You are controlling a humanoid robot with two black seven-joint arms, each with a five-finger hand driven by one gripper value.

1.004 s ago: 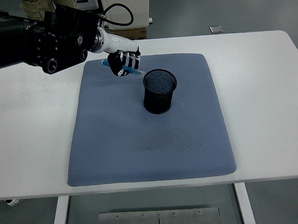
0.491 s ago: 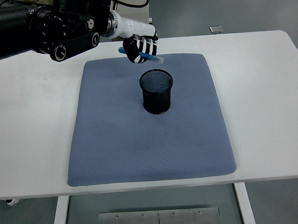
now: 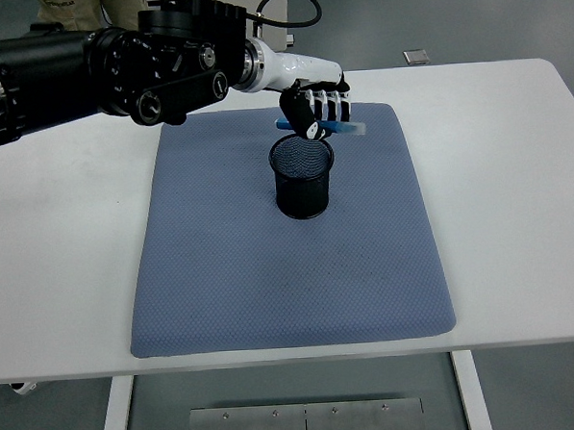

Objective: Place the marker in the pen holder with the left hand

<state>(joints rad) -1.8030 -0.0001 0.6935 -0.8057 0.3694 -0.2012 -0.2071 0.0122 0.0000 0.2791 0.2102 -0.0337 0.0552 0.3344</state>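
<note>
Left hand holds a blue marker just above the black mesh pen holder.

The left arm reaches in from the left edge, its black forearm giving way to a white wrist, and the fingers are curled closed around the marker. The marker lies almost level in the grip, its pale tip poking out to the right of the fingers and its blue body showing beneath them. Directly below the hand, and a little toward the near edge, the pen holder stands upright on the blue-grey mat, its open rim just under the marker, though whether they touch cannot be told. The mat spreads out beneath the hand across the white table.
</note>
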